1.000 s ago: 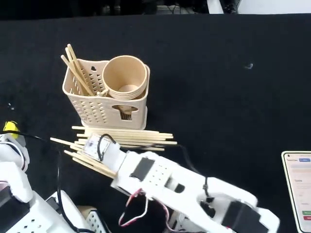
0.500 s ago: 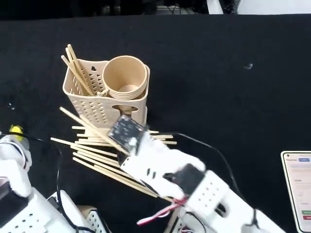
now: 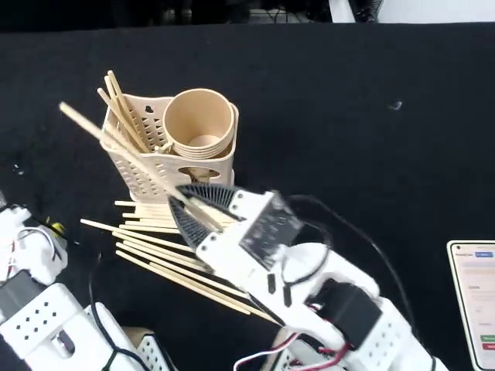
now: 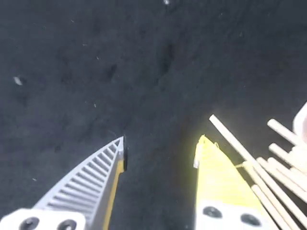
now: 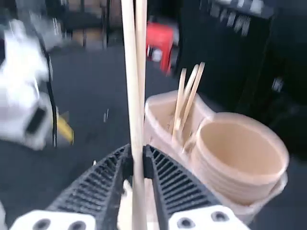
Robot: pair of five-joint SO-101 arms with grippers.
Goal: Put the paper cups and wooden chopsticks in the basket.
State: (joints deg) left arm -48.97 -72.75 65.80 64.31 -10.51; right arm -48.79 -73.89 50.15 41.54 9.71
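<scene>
Chopsticks [image 5: 128,72], clamped as a pair near their lower ends in the right claw [image 5: 136,149] just short of the basket [image 5: 160,112], could lever loose or snag its rim. The left claw [image 4: 159,143] hangs apart, empty, over the bench [image 4: 72,57]. The right wrist view separates two held sticks where the high view reads one; the high view adds the loose pile [image 3: 155,251] before the basket and paper cups [image 3: 199,120] inside.

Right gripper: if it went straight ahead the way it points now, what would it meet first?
Probably the basket. The right gripper, shut on chopsticks, points toward the basket's near wall, though depth is hard to judge.
</scene>
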